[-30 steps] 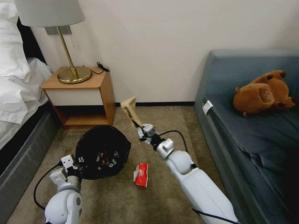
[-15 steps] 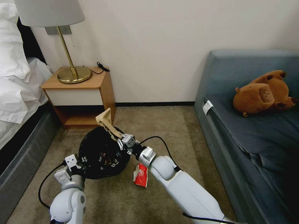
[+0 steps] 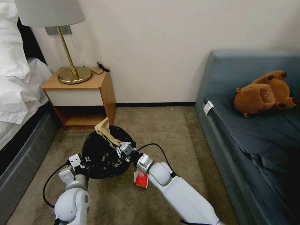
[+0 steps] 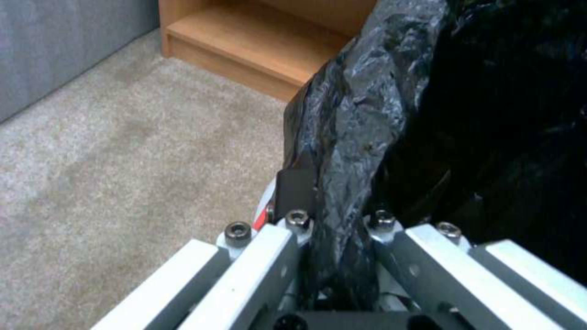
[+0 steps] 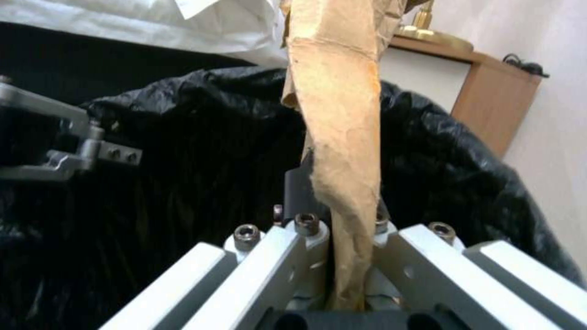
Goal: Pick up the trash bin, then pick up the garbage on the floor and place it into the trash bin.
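Carpet between a bed and a grey sofa is the scene as a two-armed robot works over the trash bin, a round bin lined with a crinkled black bag, which stands just in front of a wooden nightstand. The left gripper is clamped on the bin's near-left rim; in the left wrist view the black liner is pinched between its closed fingers. The right gripper hangs over the bin's right side, shut on a crumpled brown paper bag whose free end sticks up above the far rim. The right wrist view shows the brown paper rising from between the fingers, with the black bag's open mouth spread beneath and around it. Small dark and coloured items lie at the bottom of the bin, though what they are cannot be made out from here. A red-white wrapper lies on the carpet just right of the bin, partly hidden by the right arm's forearm. A brass lamp stands on the nightstand, and a brown plush toy lies on the sofa near the wall.
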